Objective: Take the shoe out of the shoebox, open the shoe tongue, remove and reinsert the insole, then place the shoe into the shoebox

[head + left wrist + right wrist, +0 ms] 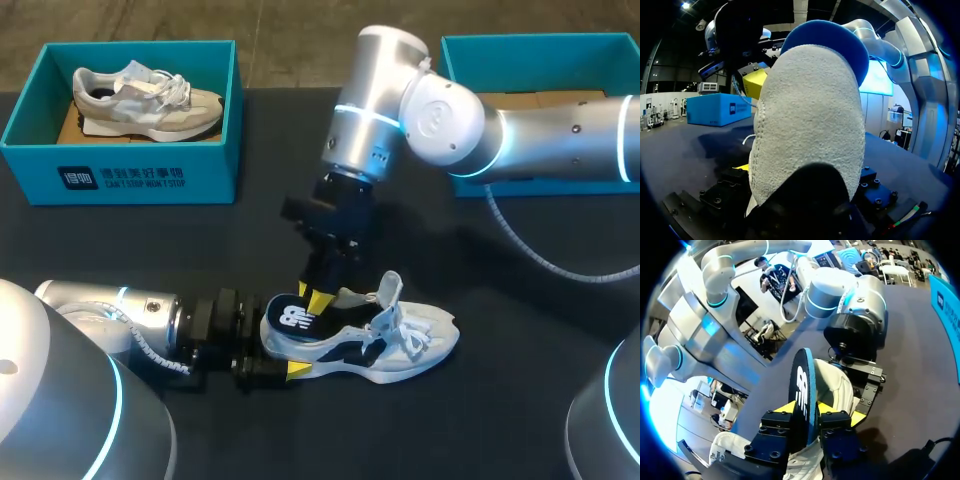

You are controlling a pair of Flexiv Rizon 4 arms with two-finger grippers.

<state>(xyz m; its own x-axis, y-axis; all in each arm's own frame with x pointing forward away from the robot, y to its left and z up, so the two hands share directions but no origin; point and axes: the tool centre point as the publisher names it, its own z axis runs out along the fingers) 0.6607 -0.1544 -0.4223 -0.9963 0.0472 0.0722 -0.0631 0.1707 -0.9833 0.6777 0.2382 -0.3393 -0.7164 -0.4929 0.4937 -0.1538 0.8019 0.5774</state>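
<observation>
- The left arm lies low along the front of the black tabletop (150,240), coming in from the left.
- The left gripper (276,345) is clenched on the heel of the white and navy lace-up sneaker (400,345). In the left wrist view the pale heel fills the space between the fingers, with one yellow fingertip (742,167) showing beside it.
- The sneaker rests on the tabletop just ahead of that gripper, with its toe pointing to the right. Its white laces are loose and its tongue stands up.
- The blue foam insole (293,318), which has a white logo, stands tilted on edge out of the sneaker's opening at the heel. I cannot tell how much of it is still inside the shoe.
- The right gripper (318,298) points down from above and grasps the insole. In the right wrist view the insole is pinched on edge, with a yellow fingertip (785,407) pressed to each face.
- The right arm reaches in from the right, bends past the middle and comes down over the sneaker's heel.
- At the far left stands a teal cardboard shoebox (120,175), well apart from the grippers. A beige and white sneaker (150,100) lies inside it with its toe to the right.
- At the far right, partly behind the right arm, stands a second teal shoebox (540,45), with brown cardboard showing inside.
</observation>
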